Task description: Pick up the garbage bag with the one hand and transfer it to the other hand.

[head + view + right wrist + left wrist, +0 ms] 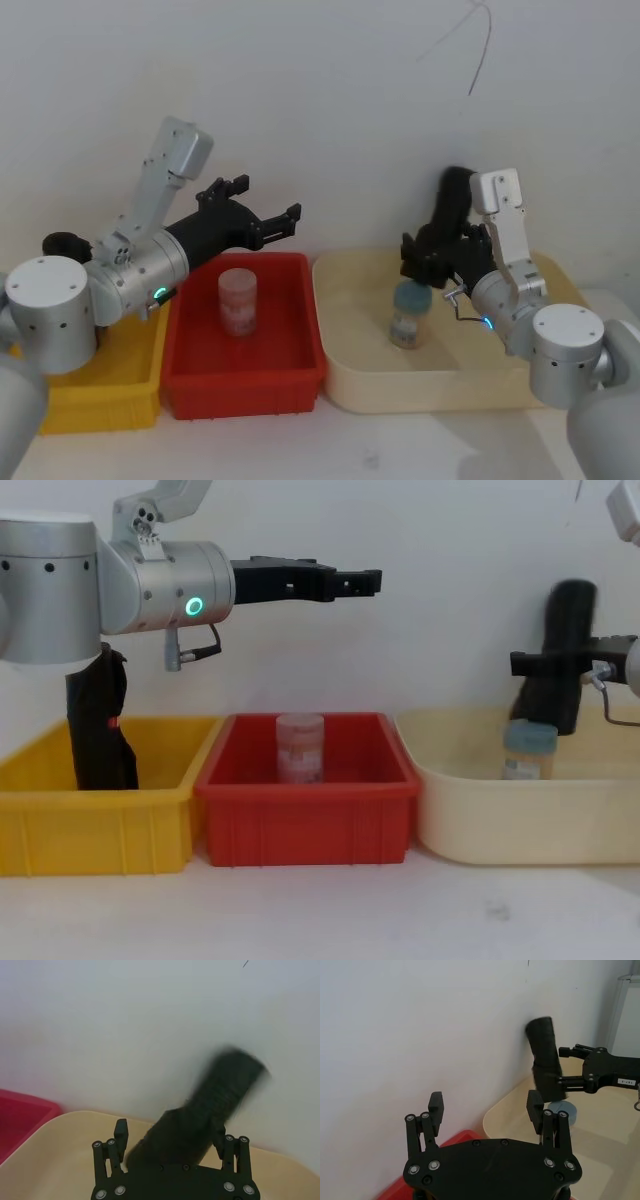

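Right gripper [432, 262] is wide open around the lower half of the garbage bag [565, 650], roll upright and loose over the beige tub [350, 375], just above a small jar [408, 315]. Left gripper [268, 215] has fingers wide apart, empty, hovering above the red bin [305, 785], well apart from the roll. For a clean handoff: close the right gripper on the roll, bring its free top between the left fingers, and close before the right lets go.

Colours I see on the white tabletop [330, 910]

Yellow bin [90, 820], red bin [305, 820], cream tray [520, 820]; matte black garbage bag [560, 655]; black bundle [100, 725] with a small red mark.
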Tool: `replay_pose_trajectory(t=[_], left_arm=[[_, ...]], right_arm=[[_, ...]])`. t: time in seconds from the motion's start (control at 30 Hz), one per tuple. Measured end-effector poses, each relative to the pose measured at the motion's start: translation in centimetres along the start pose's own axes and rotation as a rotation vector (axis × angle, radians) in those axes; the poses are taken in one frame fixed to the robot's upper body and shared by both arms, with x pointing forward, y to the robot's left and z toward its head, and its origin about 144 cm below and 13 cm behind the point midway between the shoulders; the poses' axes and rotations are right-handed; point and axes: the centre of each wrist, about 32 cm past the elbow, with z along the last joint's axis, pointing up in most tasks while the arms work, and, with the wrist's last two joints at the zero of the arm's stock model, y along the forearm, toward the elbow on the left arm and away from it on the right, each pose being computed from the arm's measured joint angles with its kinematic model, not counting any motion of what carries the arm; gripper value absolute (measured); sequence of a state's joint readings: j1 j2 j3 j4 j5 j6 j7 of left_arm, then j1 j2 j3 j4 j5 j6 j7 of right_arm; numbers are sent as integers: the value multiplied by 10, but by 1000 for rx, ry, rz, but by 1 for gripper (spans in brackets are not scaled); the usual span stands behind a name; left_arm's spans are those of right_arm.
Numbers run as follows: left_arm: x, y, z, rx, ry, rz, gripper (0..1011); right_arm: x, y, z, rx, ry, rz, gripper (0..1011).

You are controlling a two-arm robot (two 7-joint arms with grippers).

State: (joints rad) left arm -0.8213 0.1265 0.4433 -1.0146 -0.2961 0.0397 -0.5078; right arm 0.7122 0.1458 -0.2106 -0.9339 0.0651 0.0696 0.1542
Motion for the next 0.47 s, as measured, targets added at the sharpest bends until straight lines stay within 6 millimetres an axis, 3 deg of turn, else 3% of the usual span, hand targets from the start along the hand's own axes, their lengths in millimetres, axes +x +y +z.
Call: replay_pose_trajectory(t=[0.47], left_arm=[[0, 0, 0, 0, 0, 0, 1000]], right_arm=[[-8, -7, 3, 36, -40, -47, 1001]])
